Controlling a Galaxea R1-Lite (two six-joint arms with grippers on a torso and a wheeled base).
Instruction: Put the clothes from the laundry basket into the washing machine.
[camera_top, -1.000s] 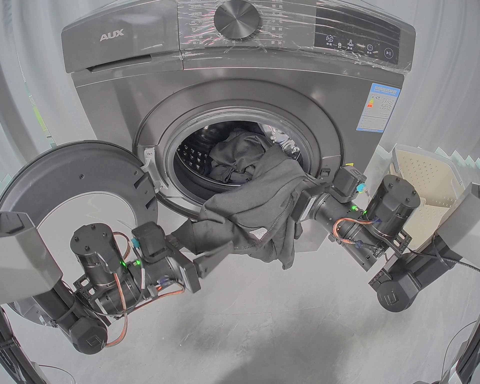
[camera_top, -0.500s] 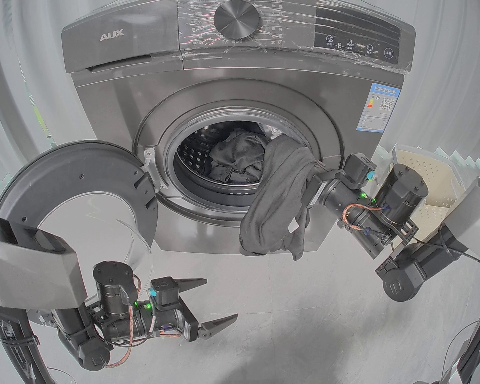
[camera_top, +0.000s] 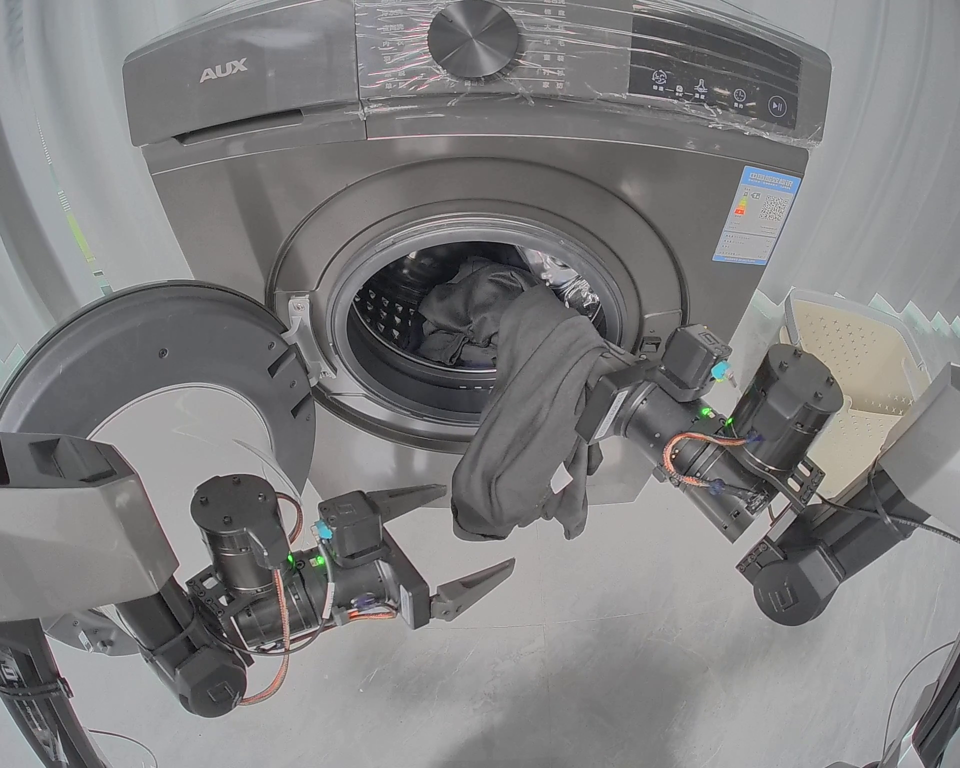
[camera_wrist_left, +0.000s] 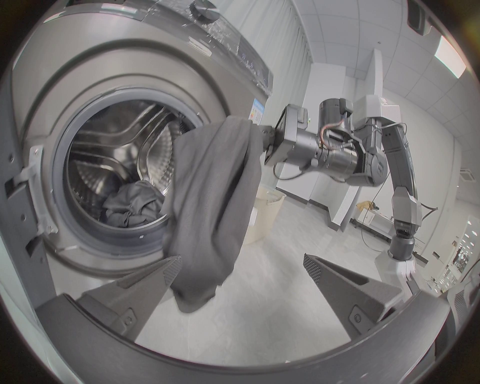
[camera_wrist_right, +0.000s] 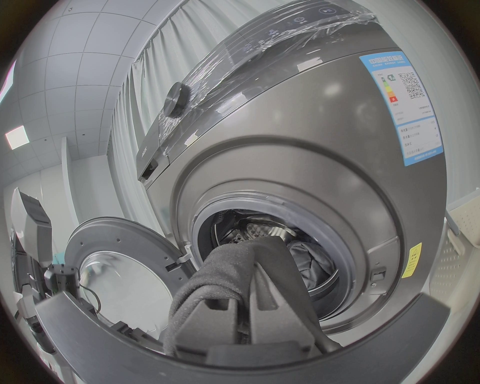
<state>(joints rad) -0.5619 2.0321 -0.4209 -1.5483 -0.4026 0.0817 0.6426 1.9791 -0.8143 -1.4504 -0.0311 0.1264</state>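
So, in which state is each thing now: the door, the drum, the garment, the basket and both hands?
washing machine door: open, swung to the robot's left.
drum: holds dark clothes.
grey garment: gripped at the top, hanging before the opening, not yet inside.
right hand: shut on the grey garment.
left hand: open, empty, beside the garment's lower end.
laundry basket: upright, no clothes in the part that shows.
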